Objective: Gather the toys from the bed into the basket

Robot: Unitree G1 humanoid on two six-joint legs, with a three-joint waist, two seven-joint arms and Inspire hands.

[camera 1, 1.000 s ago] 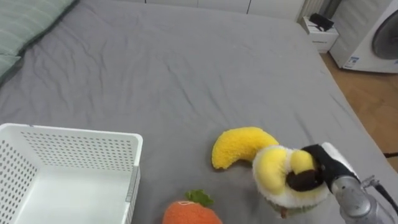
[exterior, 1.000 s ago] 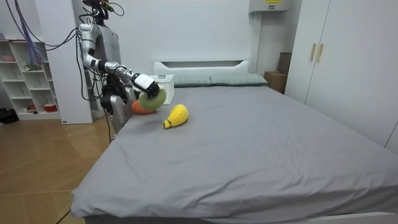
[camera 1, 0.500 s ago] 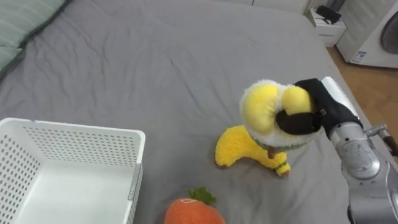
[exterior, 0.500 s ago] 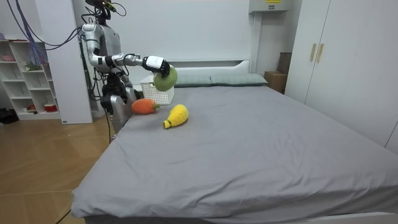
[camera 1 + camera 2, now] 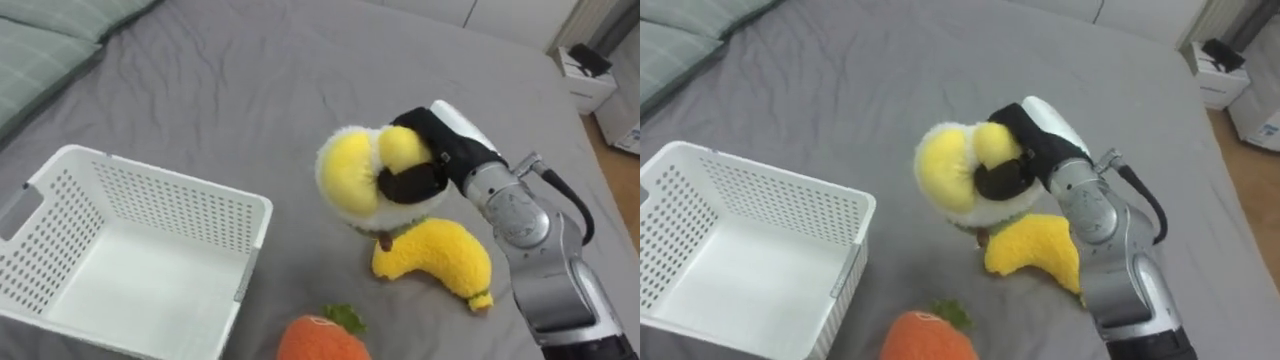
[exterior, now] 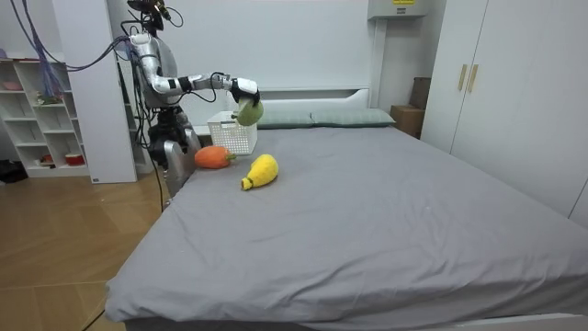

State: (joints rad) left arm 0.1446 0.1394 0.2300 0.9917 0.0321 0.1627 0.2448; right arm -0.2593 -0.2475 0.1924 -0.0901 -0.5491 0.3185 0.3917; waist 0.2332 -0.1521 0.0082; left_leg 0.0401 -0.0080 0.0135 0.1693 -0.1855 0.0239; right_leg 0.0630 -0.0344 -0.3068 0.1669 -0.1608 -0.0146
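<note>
Main risk: drop falls short. The right hand (image 5: 435,150) has its fingers curled tight round the round yellow-and-white plush toy (image 5: 350,180), which bulges out of the hand on the side toward the white perforated basket (image 5: 190,182). It is held in the air over the grey bed (image 5: 250,70), just right of the basket's corner and not yet above it. Letting go here would likely put it on the rim or sheet. A soft plush could also slip (grip looks one-sided). The plush banana (image 5: 435,262) and plush carrot (image 5: 318,340) lie loose on the bed.
</note>
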